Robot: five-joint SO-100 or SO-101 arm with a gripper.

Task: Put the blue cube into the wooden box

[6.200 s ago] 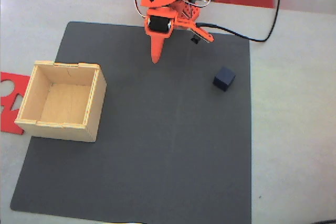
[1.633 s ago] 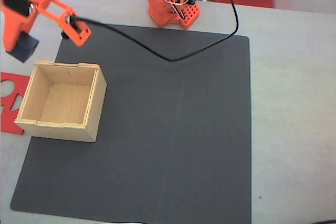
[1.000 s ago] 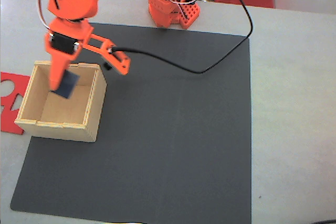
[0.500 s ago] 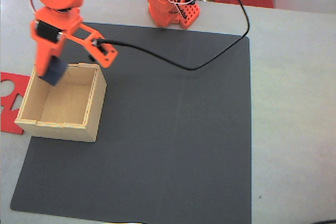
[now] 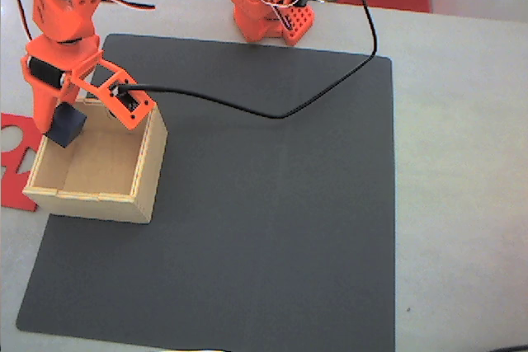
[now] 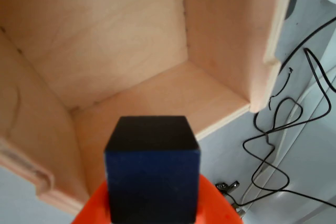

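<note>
One blue cube was in play, and it sat clamped in the orange gripper, whose fingers were closed on it. In the fixed view the cube hung over the far-left corner of the wooden box, partly overlapping the box's left wall — whether it was already below the rim or just above it could not be told from that angle. The wrist view put the cube in the foreground against one orange finger, with the open interior of the box spread beyond it and the bare floor of the box showing past the cube's top edge.

There was one box, square and pale, with nothing lying on its floor in either view. It stood on the left part of a single dark grey mat, which lay on a light table. One flat red cut-out sheet stuck out from beside the box at the left edge of the fixed view. One black cable ran from the gripper's side bracket across the mat in a long curve toward the arm's orange base at the far edge of the table. In the wrist view several thin dark wires looped over the pale surface outside the box wall.
</note>
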